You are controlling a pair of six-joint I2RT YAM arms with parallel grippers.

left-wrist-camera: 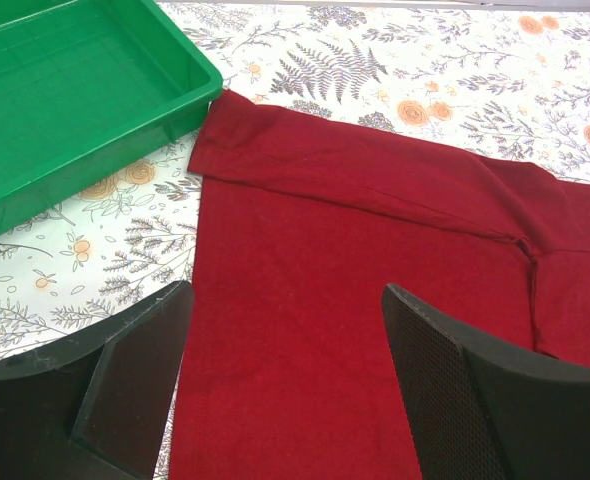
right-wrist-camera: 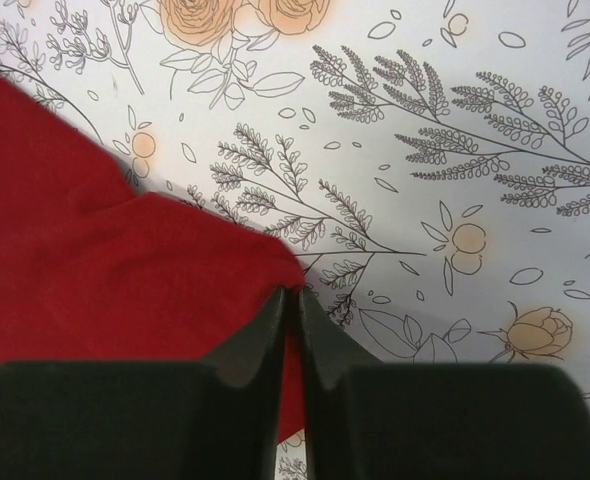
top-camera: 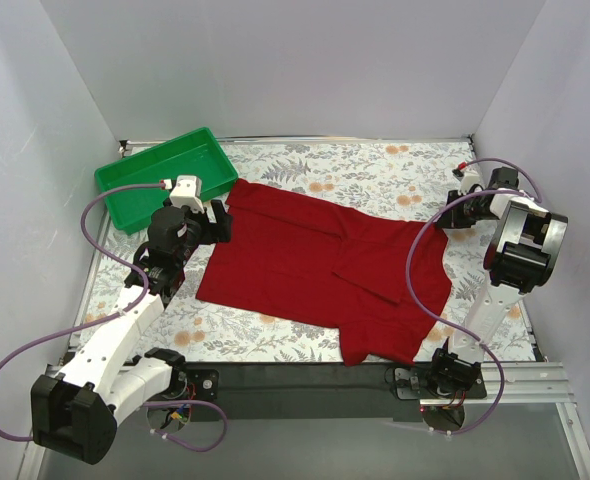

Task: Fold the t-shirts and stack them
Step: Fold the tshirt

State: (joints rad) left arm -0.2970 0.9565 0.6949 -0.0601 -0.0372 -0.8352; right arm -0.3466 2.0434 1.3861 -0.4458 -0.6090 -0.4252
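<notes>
Found dark red t-shirt (top-camera: 315, 270) spread across centre of top view on floral table cover (top-camera: 375, 165), its upper-left corner just beside green tray (top-camera: 155, 170). Saw left gripper (left-wrist-camera: 285, 330) gaping wide over t-shirt's left edge, gripping nothing. Noted right gripper (right-wrist-camera: 290, 300) pinched narrow on t-shirt's edge, lower centre of right wrist view.

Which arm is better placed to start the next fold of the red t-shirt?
Right. The right claw is closed at the edge of the t-shirt, apparently pinching fabric, ready to lift. The left claw hangs open over the t-shirt near the green tray, gripping nothing.
</notes>
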